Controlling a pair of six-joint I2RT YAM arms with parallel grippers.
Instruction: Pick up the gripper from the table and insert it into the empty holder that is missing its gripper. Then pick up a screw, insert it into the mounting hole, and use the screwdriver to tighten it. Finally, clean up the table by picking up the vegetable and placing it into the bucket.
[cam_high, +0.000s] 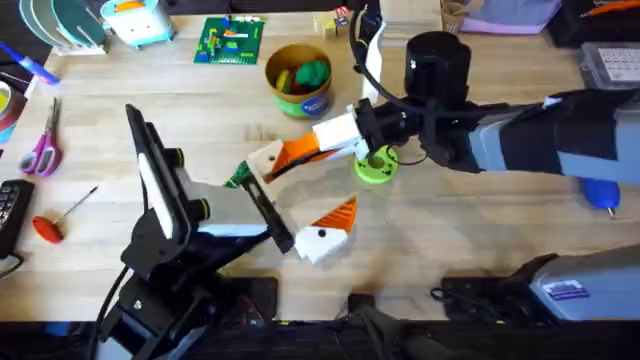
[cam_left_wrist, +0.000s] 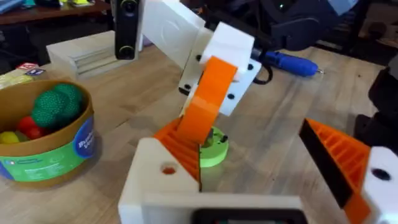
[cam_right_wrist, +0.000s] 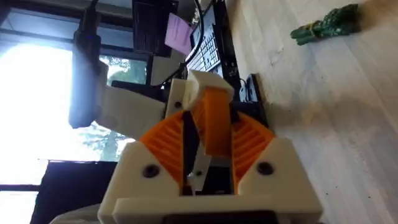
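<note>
My right gripper (cam_high: 320, 141) (cam_right_wrist: 208, 134) reaches in from the right, shut on the orange gripper (cam_high: 296, 151) (cam_left_wrist: 205, 102) (cam_right_wrist: 214, 121). The piece's far end lies against the white holder (cam_high: 264, 160) (cam_left_wrist: 158, 180) (cam_right_wrist: 200, 84), one finger of my left gripper (cam_high: 300, 195) (cam_left_wrist: 249, 146), which stands open. Its other finger (cam_left_wrist: 339, 155) carries an orange ribbed pad. The green vegetable (cam_high: 237, 178) (cam_right_wrist: 326, 23) lies on the table beside the holder. The bucket (cam_high: 298, 78) (cam_left_wrist: 43, 140) stands at the back with toys inside. The blue screwdriver (cam_high: 600, 193) (cam_left_wrist: 292, 62) lies at the far right. The screw stands in the lime-green disc.
A lime-green ring disc (cam_high: 376, 165) (cam_left_wrist: 212, 148) sits just under the right gripper. A red-handled tool (cam_high: 50, 225) and scissors (cam_high: 42, 150) lie at the left. Toys and boxes line the back edge. Bare wood stretches in front of the right arm.
</note>
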